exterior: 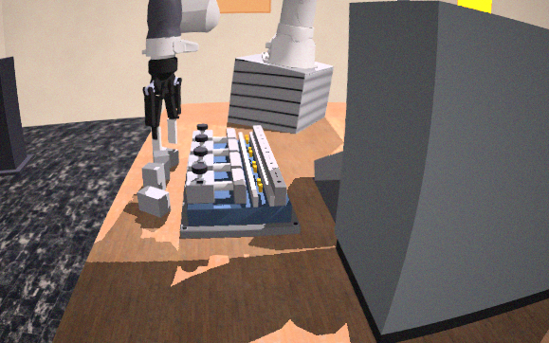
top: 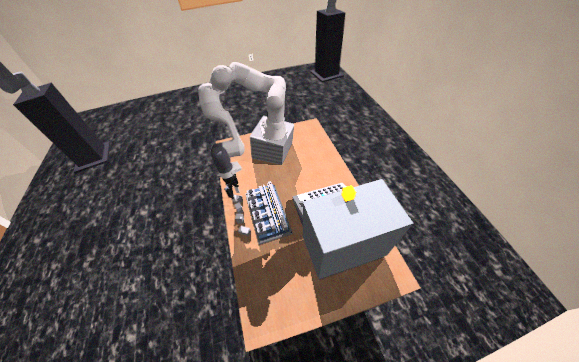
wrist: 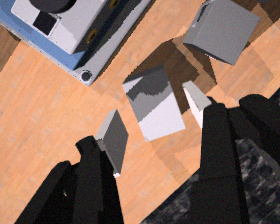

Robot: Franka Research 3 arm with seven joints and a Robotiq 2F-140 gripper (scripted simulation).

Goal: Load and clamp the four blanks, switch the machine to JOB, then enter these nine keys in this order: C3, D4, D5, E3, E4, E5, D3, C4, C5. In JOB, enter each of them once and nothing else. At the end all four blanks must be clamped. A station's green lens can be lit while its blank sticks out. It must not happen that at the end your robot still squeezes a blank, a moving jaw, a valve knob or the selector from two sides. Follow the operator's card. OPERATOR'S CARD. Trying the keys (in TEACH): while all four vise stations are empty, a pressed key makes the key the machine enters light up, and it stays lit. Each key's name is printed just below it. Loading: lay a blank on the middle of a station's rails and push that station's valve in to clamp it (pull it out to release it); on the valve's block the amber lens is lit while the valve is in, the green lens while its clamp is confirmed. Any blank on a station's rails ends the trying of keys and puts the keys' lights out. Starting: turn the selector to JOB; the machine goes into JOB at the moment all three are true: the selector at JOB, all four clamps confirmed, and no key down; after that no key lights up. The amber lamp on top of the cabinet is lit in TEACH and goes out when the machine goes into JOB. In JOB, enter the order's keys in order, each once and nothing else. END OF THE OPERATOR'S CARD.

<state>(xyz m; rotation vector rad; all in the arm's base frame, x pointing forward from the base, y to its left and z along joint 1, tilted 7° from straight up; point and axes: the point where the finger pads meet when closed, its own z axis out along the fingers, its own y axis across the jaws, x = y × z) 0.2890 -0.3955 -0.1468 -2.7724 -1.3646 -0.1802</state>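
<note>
My gripper (top: 233, 191) (exterior: 164, 142) (wrist: 154, 110) is partly open and points down over the far end of the row of blanks. In the wrist view a grey-white blank (wrist: 163, 117) lies below and between the fingertips, with a gap on each side. A second blank (wrist: 223, 30) lies beyond it. Nearer blanks stand in the same row, one upright (exterior: 152, 175) and one tilted-looking (top: 244, 230) (exterior: 152, 201). The vise fixture (exterior: 235, 215) (wrist: 66, 57) shows no blank on its four stations. The amber lamp (top: 348, 193) (exterior: 475, 6) is lit. Valve lenses are too small to tell.
The large grey cabinet (top: 358, 220) (exterior: 392, 142) stands right of the fixture. Its key panel (top: 300, 199) shows a small cyan spot among the keys; the key's name is unreadable. The arm's ribbed pedestal (top: 268, 150) (exterior: 265, 95) is at the back. The table edge runs close beside the blanks.
</note>
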